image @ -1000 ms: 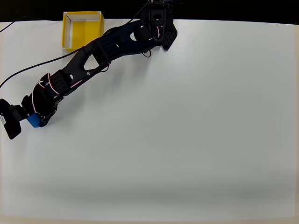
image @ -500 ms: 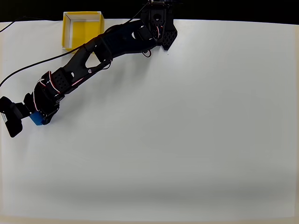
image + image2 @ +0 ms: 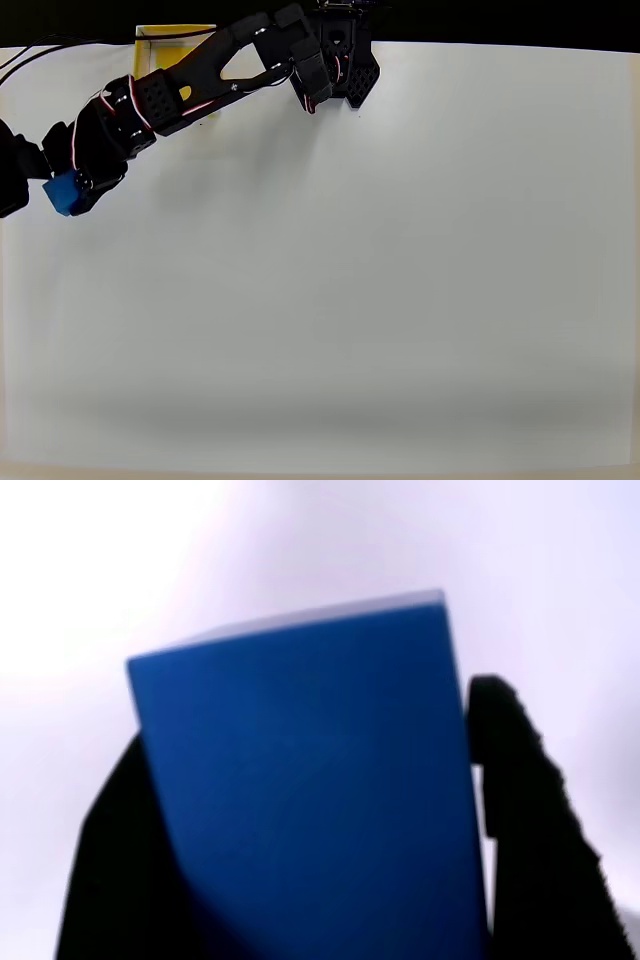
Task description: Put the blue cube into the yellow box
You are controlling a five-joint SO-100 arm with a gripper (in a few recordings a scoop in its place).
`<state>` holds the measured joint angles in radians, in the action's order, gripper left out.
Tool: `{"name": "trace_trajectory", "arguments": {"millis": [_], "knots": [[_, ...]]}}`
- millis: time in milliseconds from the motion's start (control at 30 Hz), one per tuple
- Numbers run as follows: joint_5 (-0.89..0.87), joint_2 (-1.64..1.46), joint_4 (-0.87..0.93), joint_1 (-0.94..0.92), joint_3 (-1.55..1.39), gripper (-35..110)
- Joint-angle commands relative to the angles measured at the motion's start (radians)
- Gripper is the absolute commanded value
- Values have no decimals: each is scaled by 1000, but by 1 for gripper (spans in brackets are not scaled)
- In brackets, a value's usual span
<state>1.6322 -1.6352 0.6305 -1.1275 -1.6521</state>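
Observation:
The blue cube point(image 3: 62, 192) hangs above the white table at the far left of the overhead view, clamped in my black gripper point(image 3: 58, 190). In the wrist view the blue cube point(image 3: 310, 790) looms large between two black fingers point(image 3: 525, 820), which press on its left and right sides. The gripper is shut on it. The yellow box point(image 3: 165, 50) stands at the table's back edge, up and to the right of the cube. My arm point(image 3: 200, 70) crosses over the box and hides most of it.
The arm's black base point(image 3: 340, 60) sits at the table's back edge, right of the box. Black cables point(image 3: 40, 50) run along the back left. The white table point(image 3: 380, 280) stretches wide to the right and front.
The arm has lifted and swung toward the back, carrying the cube up the picture from the left-middle of the table. It now covers most of the yellow box.

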Motion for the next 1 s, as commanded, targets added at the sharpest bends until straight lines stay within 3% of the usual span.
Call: {"name": "trace_trajectory", "arguments": {"millis": [0,300,967], "knots": [[18,-348,-20,-153,-58,17],[28,-472,26,-407,-229,17],[-12,-798,84,-520,-672,17]]}}
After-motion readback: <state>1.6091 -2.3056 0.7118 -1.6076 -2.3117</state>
